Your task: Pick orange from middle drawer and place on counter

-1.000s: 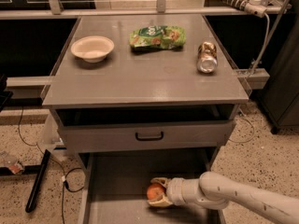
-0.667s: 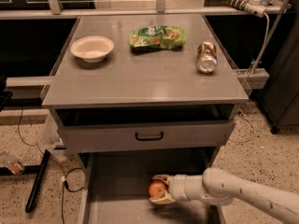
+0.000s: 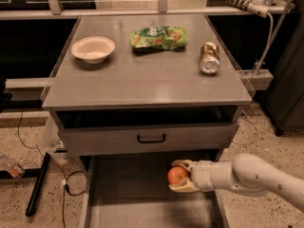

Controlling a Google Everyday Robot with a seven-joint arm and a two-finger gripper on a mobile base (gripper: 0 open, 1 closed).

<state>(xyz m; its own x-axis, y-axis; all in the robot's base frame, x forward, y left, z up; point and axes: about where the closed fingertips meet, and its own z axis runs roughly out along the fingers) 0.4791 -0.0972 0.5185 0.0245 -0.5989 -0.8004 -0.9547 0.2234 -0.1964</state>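
- Fingers (image 3: 184, 165) of the gripper (image 3: 176, 176) are closed on the orange (image 3: 178, 175), one tan finger above the fruit and one below, so the claw is narrow and holding it.
- The gripper is low in the view, right of centre, over the open middle drawer (image 3: 137, 198) and just below the grey drawer front (image 3: 118, 140) with its black handle (image 3: 151, 138).
- The orange is over the right part of the drawer floor, near the right side wall; it is held clear of the floor.
- The arm (image 3: 251, 175), pale and rounded, comes in from the lower right corner and runs nearly level to the gripper, crossing above the drawer's right wall.
- The middle drawer is pulled out toward the camera, and its flat grey floor shows to the left of the orange and in front of it.
- The counter (image 3: 142, 82) spans the upper middle of the view, well above the orange.
- On the counter a white bowl (image 3: 93, 49) stands upright at back left, a green snack bag (image 3: 159, 37) lies at back centre, and a shiny dented can (image 3: 209, 58) lies on its side at right, all well apart from one another.
- A speckled floor (image 3: 28, 184) shows left of the cabinet, with black cables (image 3: 66, 186) and a black bar (image 3: 37, 184) lying on it.
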